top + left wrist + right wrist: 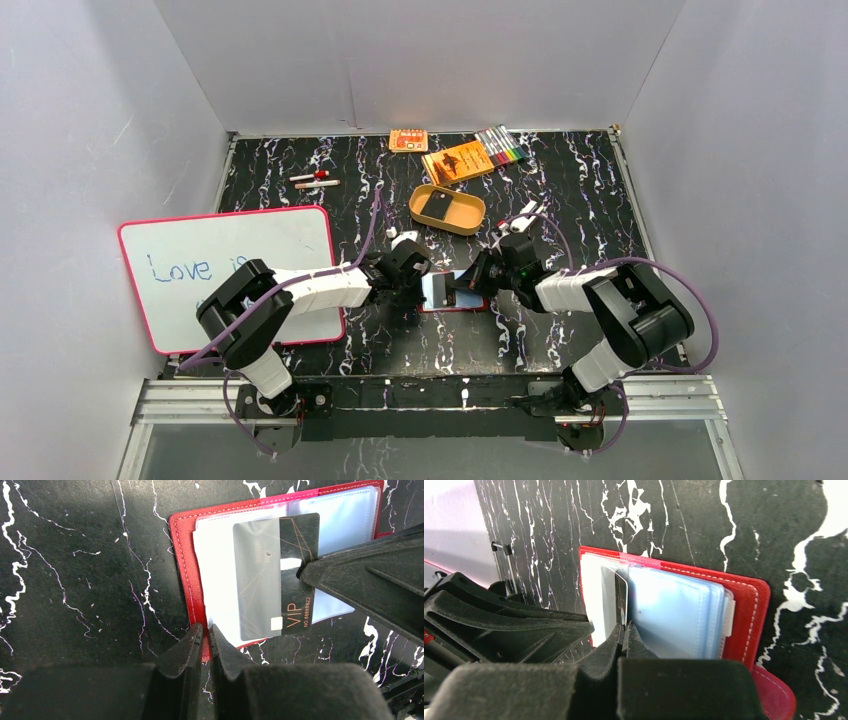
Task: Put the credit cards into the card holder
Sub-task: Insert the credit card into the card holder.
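Both arms meet at one open wallet.

**Credit cards:** I count two.
- The first card (pixel 294 547) is near-black with VIP lettering. It lies partly inside a clear sleeve (pixel 215 570) of the card holder (pixel 447 291).
- My right gripper (pixel 624 630) is clamped on the exposed end of that card, jaws pressed together with the thin card between them.
- The second card (pixel 437 205) lies flat in the tan oval tray (pixel 466 227), well apart from both arms.

**Card holder:** I count one. It is red and spread open with its sleeves upward, between the two wrists. My left gripper (pixel 205 632) pinches the edge of its red cover, jaws almost together on the leather.

**Other items:**
- One whiteboard (pixel 230 270) with a pink rim and blue handwriting sits at the left.
- Two orange printed packets, a small one (pixel 408 140) and a larger one (pixel 458 163), lie at the far edge.
- One bundle of coloured markers (pixel 500 148) lies just beside the larger packet.
- Small red-and-white pen-like pieces (pixel 314 181) lie far left, too small for me to count.

**Surface:** the tabletop (pixel 585 225) is black with white marble veining.

**Room:** plain pale walls (pixel 430 60) enclose three sides.
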You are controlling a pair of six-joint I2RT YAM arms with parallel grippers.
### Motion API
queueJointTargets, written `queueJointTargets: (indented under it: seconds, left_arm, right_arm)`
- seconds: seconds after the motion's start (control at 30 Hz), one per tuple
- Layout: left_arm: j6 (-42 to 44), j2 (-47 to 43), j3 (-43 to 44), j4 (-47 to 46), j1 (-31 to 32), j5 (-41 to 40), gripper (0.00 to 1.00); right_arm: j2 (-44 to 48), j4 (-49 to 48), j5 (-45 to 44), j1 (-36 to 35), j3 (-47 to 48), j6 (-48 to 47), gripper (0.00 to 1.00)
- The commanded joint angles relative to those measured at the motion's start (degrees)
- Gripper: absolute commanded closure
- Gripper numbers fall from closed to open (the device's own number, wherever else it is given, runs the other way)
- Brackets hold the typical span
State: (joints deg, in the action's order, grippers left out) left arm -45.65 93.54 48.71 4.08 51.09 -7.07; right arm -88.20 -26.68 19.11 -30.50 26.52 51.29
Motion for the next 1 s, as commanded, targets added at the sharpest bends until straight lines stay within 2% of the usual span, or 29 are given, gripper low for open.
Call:
queueJointTargets:
  seconds: [0.0,0.1,0.27,0.37,0.6,0.97]
  left_arm:
    - [-0.14,0.92,-1.81,2.33,-0.06,-0.09,0.91]
    - [-0.06,0.61,-1.81,2.52,-0.11,-0.37,0.91]
    - [-0.05,0.12,-2.11,2.52,-0.04,-0.66,0.91]
    - [-0.14,-0.07,-2.31,2.37,-0.03,-0.66,0.91]
    - [-0.19,-0.32,-2.3,2.08,-0.04,-0.31,0.91]
    - [-0.13,-0.97,-2.83,1.04,-0.07,0.68,0.91]
  right_arm:
    - [-1.7,1.8,1.2,-2.1,1.21,-0.58,1.0]
    - [-1.2,3.36,1.14,-2.18,1.88,-0.87,1.0]
    - [1.45,7.71,0.08,-2.31,3.0,-2.02,0.71]
    - [2.4,10.27,-0.51,-2.49,4.18,-3.14,0.62]
    - [1.2,12.59,-0.73,-3.94,6.23,-4.21,0.56]
    - [-2.71,13.7,-1.72,-7.51,10.31,-5.24,0.56]
